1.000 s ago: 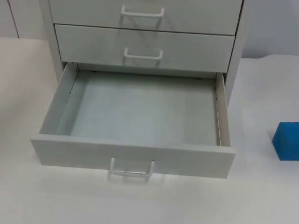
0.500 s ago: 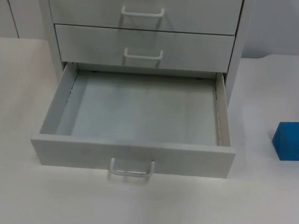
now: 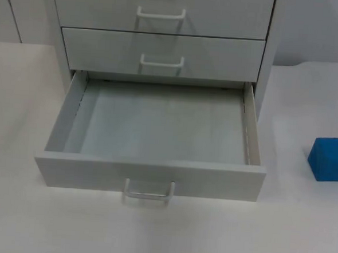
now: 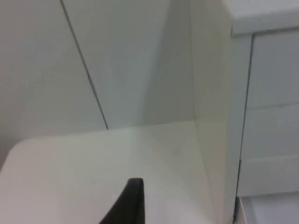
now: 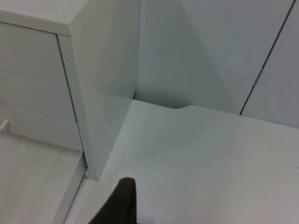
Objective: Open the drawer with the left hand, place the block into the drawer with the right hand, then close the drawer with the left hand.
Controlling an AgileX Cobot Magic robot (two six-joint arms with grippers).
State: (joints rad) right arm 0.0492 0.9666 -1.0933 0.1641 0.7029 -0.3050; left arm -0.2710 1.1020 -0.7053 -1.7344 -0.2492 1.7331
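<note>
So the bottom drawer (image 3: pixel 157 131) of the white cabinet (image 3: pixel 164 23) is pulled all the way out, handle (image 3: pixel 148 192) facing the camera in the top view, and there's nothing inside it. The two drawers above it are closed. The blue block (image 3: pixel 330 159) sits on the white table (image 3: pixel 300 226) well off to the right of the drawer, near the edge of the top view, not touching anything.

The left gripper (image 4: pixel 128 205) is off beside the cabinet's left side wall, up above the table with the grey partition wall (image 4: pixel 70 60) behind. I can't tell how far open it is. Same deal for the right gripper (image 5: pixel 119 203): it hangs by the cabinet's right side, over bare table, and I can't tell its opening either. Neither one has hold of anything I can see.
</note>
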